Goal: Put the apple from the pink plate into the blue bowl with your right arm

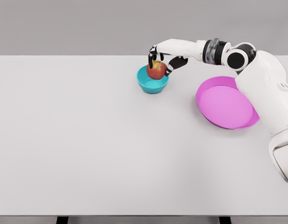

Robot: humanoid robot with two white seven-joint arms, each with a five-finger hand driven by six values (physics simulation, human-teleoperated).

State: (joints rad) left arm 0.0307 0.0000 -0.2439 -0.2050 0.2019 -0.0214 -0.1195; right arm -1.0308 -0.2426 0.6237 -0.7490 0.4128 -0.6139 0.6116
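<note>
One right hand grips apple over blue bowl.

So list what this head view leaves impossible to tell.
- Whether the apple rests on the blue bowl's floor or hangs above it: the rim and fruit hide the contact.
- The right hand's far fingertips: behind the apple.
- The pink plate's right edge: covered by the right arm.
- The left arm: out of frame.
- The table's legs: cut off at the bottom edge.
</note>
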